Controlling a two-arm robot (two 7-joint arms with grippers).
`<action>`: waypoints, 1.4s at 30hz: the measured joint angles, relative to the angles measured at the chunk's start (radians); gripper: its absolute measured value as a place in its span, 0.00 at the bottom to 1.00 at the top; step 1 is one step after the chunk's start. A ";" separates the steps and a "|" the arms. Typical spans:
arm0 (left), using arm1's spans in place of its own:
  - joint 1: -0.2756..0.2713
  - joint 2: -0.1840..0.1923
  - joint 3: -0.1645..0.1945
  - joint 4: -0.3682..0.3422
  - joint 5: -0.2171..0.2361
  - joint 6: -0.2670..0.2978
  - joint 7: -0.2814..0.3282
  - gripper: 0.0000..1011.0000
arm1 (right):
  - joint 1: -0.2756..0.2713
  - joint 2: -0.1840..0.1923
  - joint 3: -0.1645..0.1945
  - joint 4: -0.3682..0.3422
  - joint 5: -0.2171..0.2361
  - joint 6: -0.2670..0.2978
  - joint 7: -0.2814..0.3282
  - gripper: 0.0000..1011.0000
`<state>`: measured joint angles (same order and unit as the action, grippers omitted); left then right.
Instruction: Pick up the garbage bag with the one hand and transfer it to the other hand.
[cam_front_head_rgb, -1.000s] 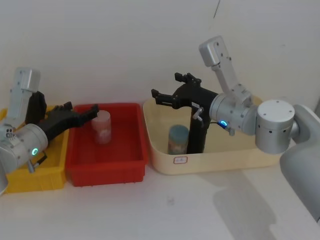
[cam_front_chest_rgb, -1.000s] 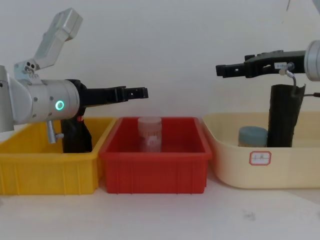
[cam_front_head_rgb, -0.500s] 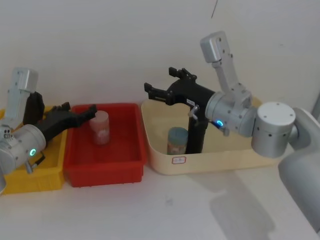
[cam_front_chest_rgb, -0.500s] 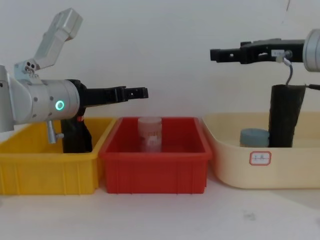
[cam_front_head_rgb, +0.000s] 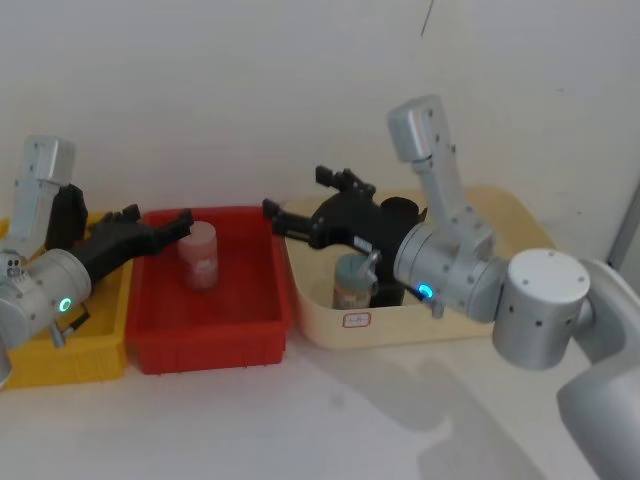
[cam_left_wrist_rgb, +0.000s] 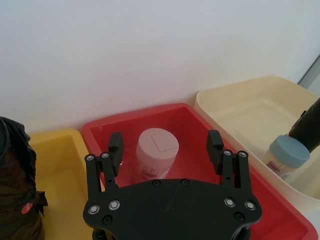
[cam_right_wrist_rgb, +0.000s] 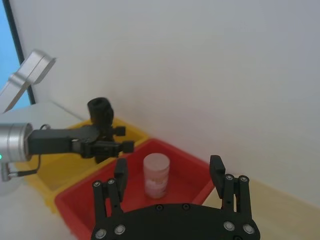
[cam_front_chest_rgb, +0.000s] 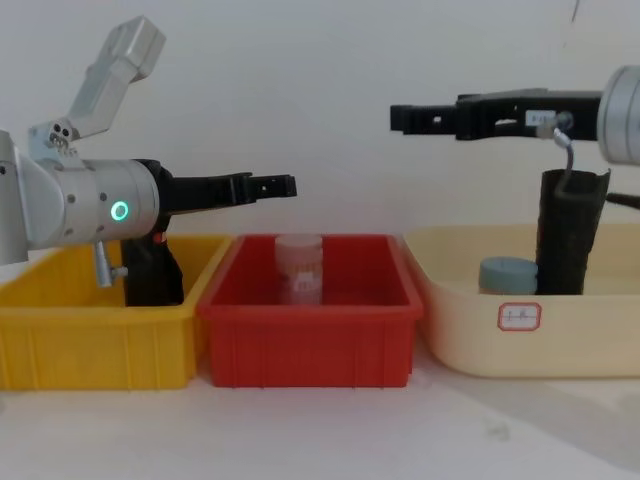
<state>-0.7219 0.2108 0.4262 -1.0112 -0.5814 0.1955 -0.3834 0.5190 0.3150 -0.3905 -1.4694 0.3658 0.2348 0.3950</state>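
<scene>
Left end effector (cam_front_chest_rgb: 283, 185), long black two-finger type on my silver arm with the green ring: fingers spread wide, nothing between them, raised above the near-left part of the red plastic bin (cam_front_chest_rgb: 308, 340). Directly below and just ahead of its tips stands a translucent pale-pink jar with a pink lid (cam_left_wrist_rgb: 152, 159), upright in that bin.

Right end effector (cam_front_chest_rgb: 400, 118), same black type on the blue-ring arm: also spread open and empty, held level and high, its tips over the gap between the red bin and the cream plastic tub (cam_front_chest_rgb: 470, 335).

Tall matte black roll of garbage bags (cam_front_chest_rgb: 570, 232): stands upright in the cream tub, below and behind the right end effector's tips, under its wrist. Surface dull, slightly creased, top edge uneven. No finger touches it. Just beside it, toward the red bin, a short jar with a blue-grey lid (cam_front_chest_rgb: 506, 275).

Behind the left end effector, in the yellow plastic bin (cam_front_chest_rgb: 90, 340), another dark crumpled black object (cam_left_wrist_rgb: 17, 185) stands upright.
</scene>
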 joint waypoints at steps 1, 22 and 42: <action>0.000 0.000 0.000 0.000 0.000 0.000 0.000 0.99 | -0.005 -0.001 -0.003 -0.007 -0.002 0.002 -0.005 0.99; 0.000 0.000 0.000 0.000 0.000 0.000 0.000 0.99 | -0.083 -0.032 -0.064 -0.079 -0.079 0.002 -0.095 0.99; 0.000 0.000 0.000 0.000 0.000 0.000 0.000 0.99 | -0.097 -0.041 -0.077 -0.091 -0.097 -0.001 -0.114 0.99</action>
<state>-0.7219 0.2108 0.4262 -1.0112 -0.5814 0.1955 -0.3835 0.4218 0.2744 -0.4677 -1.5605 0.2690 0.2337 0.2805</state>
